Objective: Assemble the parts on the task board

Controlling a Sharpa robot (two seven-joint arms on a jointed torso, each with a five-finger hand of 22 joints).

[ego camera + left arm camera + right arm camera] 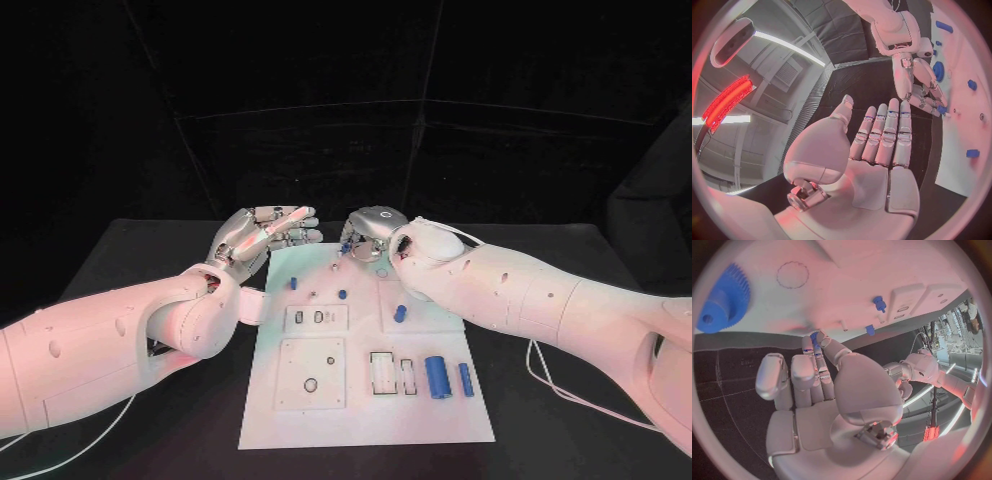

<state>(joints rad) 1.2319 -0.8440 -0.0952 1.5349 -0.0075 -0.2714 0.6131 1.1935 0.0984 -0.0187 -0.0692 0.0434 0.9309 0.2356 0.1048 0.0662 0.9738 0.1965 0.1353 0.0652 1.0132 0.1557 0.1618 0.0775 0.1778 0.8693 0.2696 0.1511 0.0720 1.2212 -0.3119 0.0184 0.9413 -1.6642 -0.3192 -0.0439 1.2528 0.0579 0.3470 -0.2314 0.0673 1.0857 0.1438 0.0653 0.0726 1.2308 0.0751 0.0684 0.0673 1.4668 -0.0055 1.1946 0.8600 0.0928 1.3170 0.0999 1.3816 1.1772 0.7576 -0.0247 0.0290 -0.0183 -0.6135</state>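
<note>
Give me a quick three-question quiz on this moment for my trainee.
1. True or false: the silver left hand holds a small blue part.
2. Which hand pinches a small blue plastic piece at its fingertips? A) left hand B) right hand
3. Fill in: the blue toothed gear lies on the white ___.
Key: 1 false; 2 B; 3 task board.

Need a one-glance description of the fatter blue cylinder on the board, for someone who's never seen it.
Start at the white task board in the middle of the black table. Along its near right part two blue cylinders lie side by side; the target is the fat blue cylinder, left of the thinner blue cylinder and clearly wider.
</note>
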